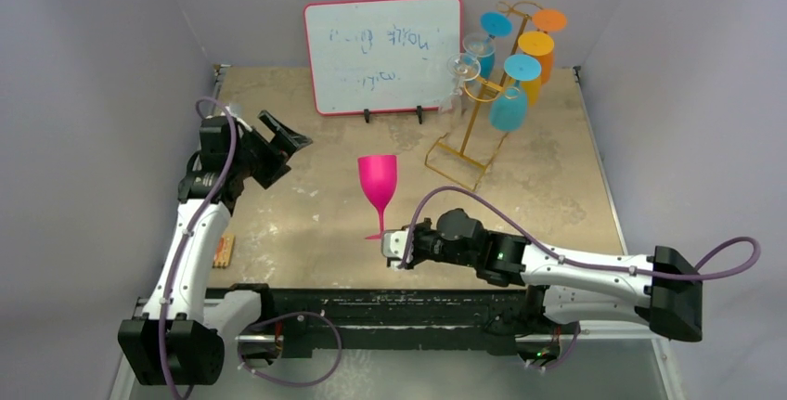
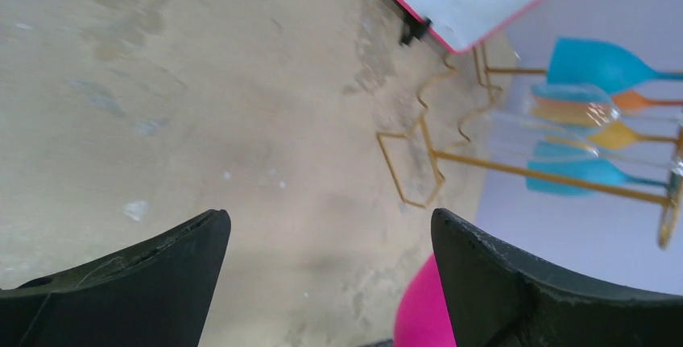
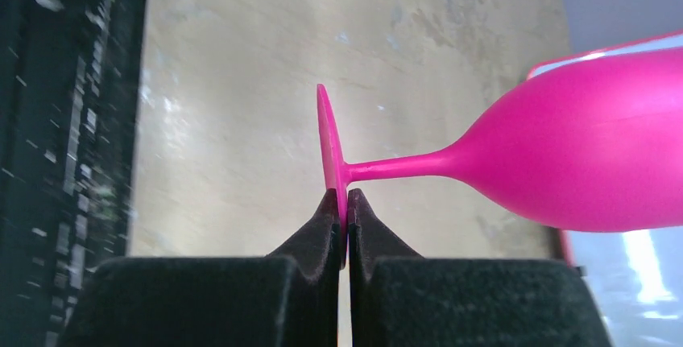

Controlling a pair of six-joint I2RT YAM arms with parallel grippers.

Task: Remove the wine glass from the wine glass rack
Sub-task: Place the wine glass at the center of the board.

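Wine glass (image 1: 378,180): pink, upright above desk (image 1: 297,219) centre, held in the air by the right gripper.
Wine glass rack (image 1: 467,136): far right, well apart.
Right gripper (image 3: 346,196): pinching the foot's edge.
Left gripper (image 2: 330,222): jaws wide, empty, left side.

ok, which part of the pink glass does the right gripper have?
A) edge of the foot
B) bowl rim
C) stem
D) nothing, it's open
A: in the right wrist view the right gripper is pinched shut on the edge of the flat foot of the pink wine glass, clear of stem and bowl.
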